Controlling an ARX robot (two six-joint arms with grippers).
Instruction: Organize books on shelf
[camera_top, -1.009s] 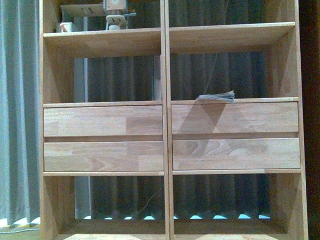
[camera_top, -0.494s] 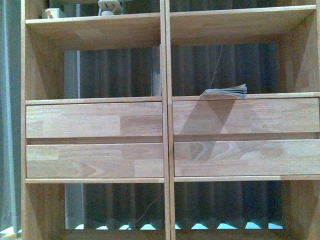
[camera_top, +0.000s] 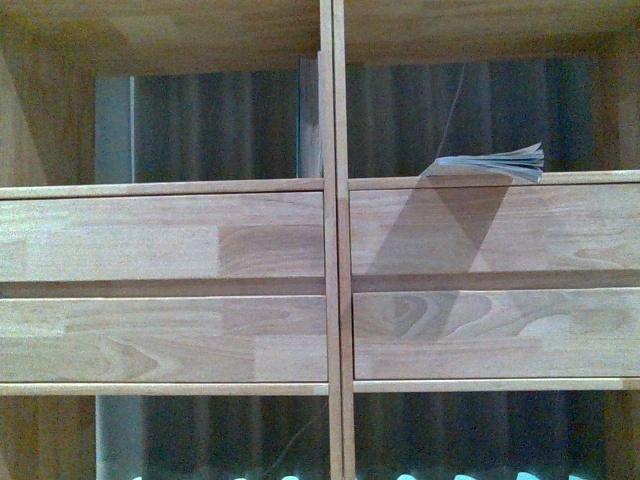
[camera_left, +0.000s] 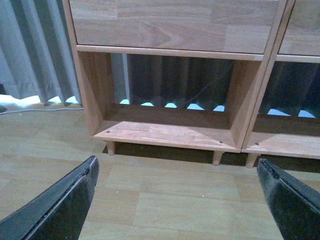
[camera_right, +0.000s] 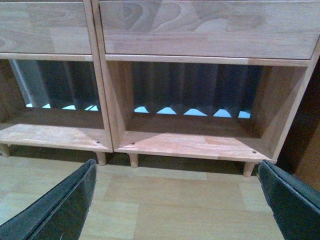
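Lying flat on the shelf (camera_top: 160, 240), upper right of the frame: thin paperback (camera_top: 495, 163). Gaping wide, gripping nothing: left gripper (camera_left: 176, 165), right gripper (camera_right: 176, 165).

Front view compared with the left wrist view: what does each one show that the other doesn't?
Only the front view shows the paperback, lying flat in the right middle compartment. Only the left wrist view shows the floor, short wooden feet, the bottom board and the left gripper, its jaws spread wide with nothing between them. Both show the light-wood shelf, a drawer front and the dark curtain behind.
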